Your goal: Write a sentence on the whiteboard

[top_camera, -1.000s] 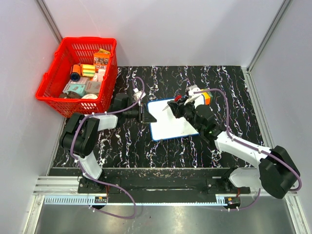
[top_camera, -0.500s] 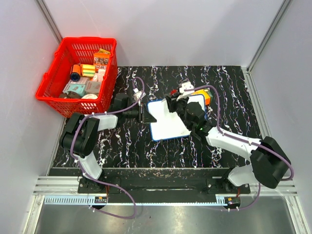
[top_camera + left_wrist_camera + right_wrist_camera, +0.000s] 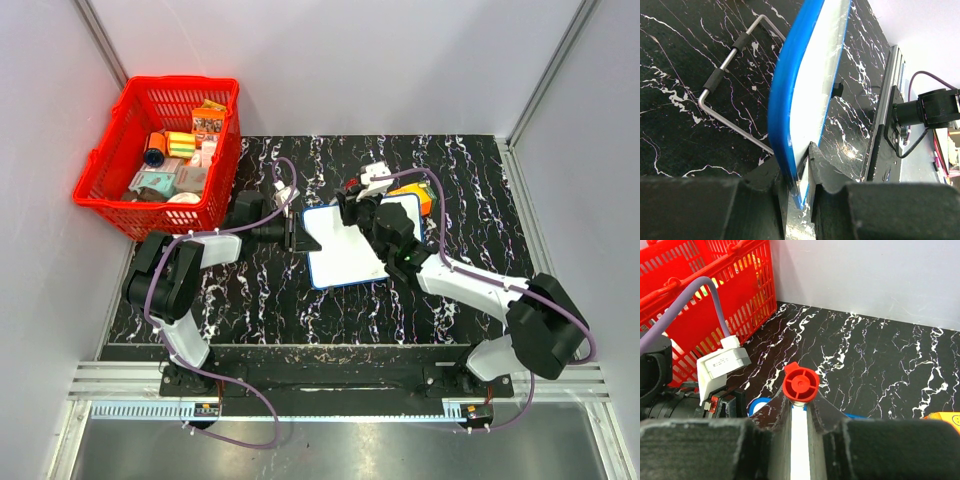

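Pinching whiteboard [image 3: 790, 100] edge, left gripper [image 3: 799, 172]: wrist view clearest.

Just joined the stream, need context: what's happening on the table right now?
The left tool is clamped on the edge of the whiteboard, steadying it. The right tool grips a marker with a red end and hangs over the board's far edge, toward its left side. No writing shows on the visible part of the board yet.
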You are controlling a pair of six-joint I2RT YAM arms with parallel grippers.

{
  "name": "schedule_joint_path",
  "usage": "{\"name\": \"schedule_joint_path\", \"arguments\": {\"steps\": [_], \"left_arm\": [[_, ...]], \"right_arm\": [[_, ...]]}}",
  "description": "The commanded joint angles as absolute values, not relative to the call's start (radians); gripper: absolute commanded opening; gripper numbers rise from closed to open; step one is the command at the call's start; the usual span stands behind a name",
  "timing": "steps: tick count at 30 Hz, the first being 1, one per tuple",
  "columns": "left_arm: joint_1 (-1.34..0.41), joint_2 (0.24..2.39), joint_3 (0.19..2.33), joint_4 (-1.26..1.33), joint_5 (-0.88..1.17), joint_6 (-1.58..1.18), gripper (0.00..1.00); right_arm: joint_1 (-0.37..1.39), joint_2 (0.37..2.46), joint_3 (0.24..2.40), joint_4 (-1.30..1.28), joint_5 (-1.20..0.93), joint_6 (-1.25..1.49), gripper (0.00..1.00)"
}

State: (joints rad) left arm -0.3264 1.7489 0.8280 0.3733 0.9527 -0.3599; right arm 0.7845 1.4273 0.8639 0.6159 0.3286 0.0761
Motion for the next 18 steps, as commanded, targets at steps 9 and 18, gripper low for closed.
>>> {"name": "schedule_joint_path", "arguments": {"steps": [9, 18], "left_arm": [[-0.333, 1.736, 0.848, 0.341, 0.879, -0.255, 0.00], [-0.334, 1.741, 0.854, 0.336, 0.884, -0.253, 0.00]], "right_arm": [[0.792, 1.463, 0.897, 0.623, 0.317, 0.098, 0.00], [0.792, 1.486, 0.908, 0.611, 0.321, 0.101, 0.00]]}}
